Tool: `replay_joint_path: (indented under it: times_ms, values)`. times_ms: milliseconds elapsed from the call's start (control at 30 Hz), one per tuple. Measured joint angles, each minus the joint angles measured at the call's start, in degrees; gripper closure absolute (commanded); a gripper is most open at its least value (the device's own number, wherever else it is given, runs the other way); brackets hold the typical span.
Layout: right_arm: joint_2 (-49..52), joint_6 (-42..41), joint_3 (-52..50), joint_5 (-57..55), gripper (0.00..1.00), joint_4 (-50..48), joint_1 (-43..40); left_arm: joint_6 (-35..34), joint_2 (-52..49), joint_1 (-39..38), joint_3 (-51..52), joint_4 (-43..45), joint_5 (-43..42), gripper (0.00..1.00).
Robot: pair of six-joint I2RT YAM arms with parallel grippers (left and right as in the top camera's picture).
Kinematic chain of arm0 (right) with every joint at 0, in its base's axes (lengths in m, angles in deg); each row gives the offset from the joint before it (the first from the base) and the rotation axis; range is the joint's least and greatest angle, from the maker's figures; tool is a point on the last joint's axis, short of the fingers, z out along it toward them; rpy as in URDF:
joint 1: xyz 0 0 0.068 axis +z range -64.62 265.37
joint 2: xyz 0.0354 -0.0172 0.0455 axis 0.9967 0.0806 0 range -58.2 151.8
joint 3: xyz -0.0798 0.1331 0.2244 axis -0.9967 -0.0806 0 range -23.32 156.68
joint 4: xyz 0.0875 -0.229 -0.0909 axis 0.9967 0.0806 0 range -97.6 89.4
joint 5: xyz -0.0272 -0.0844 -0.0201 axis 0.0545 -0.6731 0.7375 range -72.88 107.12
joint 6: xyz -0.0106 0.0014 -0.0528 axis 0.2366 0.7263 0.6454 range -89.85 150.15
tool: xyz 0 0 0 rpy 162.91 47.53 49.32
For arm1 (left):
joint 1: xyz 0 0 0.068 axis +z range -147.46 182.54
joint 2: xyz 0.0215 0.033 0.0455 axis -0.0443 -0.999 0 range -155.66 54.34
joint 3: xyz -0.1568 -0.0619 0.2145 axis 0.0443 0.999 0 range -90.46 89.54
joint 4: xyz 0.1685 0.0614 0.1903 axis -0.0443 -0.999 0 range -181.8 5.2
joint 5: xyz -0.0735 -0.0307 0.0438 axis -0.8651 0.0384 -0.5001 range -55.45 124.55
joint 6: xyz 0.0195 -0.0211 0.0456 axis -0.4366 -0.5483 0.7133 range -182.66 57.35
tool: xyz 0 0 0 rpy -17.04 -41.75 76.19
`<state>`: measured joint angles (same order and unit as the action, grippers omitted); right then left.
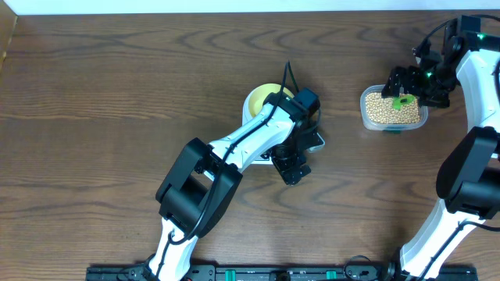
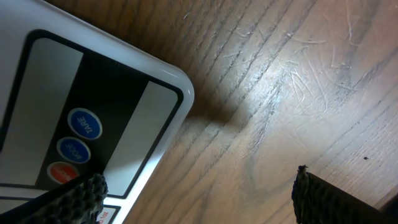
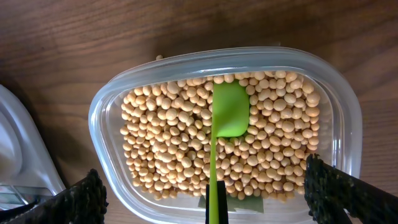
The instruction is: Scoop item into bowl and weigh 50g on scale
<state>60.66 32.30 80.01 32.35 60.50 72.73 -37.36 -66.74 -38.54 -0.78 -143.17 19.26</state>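
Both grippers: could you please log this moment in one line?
left gripper open over scale edge | right gripper open over beans | scoop on beans

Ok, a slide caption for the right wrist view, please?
Right arm's jaws wide open over a clear tub of tan beans, a green spoon lying on them.

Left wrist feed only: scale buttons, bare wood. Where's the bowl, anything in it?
Observer: Overhead shows the bowl just beyond the left arm, apparently on the scale. The arm hides most of it, so contents are unclear.
Operator: Beans?
Observer: In a clear tub at the table's right side; the beans cover its floor.
Operator: Scoop picked up?
Observer: No. The green scoop lies on the beans; the right gripper hovers open above the tub.
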Motion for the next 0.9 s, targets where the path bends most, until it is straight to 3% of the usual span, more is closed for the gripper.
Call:
replay_joint_path:
  times_ms: [900]
  values:
    - [0.02,0.00,0.00,0.00,0.01,0.00,0.00,-4.48,0.00,0.20,0.00,1.86,3.21,0.02]
